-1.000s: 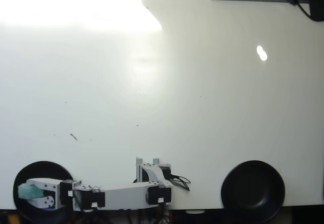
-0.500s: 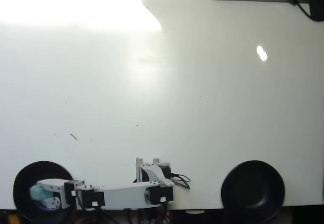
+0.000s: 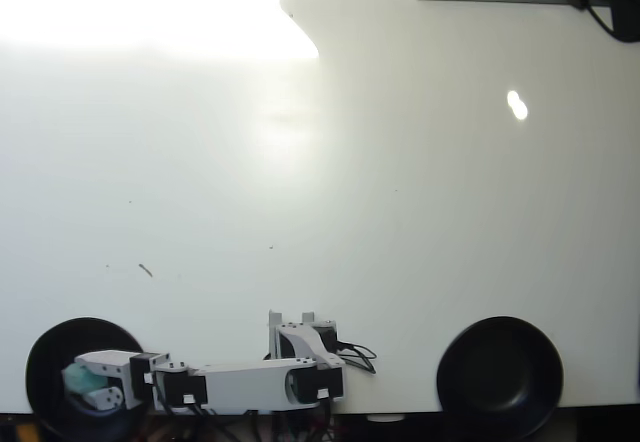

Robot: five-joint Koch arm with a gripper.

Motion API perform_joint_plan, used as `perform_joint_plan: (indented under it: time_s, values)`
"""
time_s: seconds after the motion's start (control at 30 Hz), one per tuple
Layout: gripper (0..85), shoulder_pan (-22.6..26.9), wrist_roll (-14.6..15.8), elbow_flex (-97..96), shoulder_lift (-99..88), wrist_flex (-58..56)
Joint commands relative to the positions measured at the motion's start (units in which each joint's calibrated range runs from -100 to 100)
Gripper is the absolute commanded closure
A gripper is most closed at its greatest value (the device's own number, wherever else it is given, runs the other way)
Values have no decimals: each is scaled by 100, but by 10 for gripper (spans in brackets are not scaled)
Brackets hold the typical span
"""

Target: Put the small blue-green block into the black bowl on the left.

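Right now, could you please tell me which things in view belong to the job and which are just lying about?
Part of the job:
- small blue-green block, at the pincer
- black bowl at left, beneath it

Lying about:
- second black bowl at right
- white table

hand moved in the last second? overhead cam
Yes. The hand with the teal block shifted rightward, from the left rim toward the middle of the left black bowl.

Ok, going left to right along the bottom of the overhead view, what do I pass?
Black bowl with the small blue-green block over it at the jaws, then the arm and its base, then the second black bowl.
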Motion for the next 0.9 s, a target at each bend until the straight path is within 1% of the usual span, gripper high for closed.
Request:
perform_joint_plan:
  time_s: [0.0,0.07,0.13,0.23,0.37,0.47,0.6,0.77,0.83,0.87]
  values:
    - [518,10,-29,191,-291,207]
    - [463,24,-29,191,-344,183]
    - [428,49,-20,200,-398,175]
    - [425,73,-5,265,-419,175]
    - [426,63,103,524,-430,53]
    - [426,-15,449,570,-526,53]
    - [426,-278,879,478,-591,86]
    - [426,-615,1309,293,-794,70]
    - [426,-777,1411,163,-987,53]
    - [426,-864,1548,136,-1051,45]
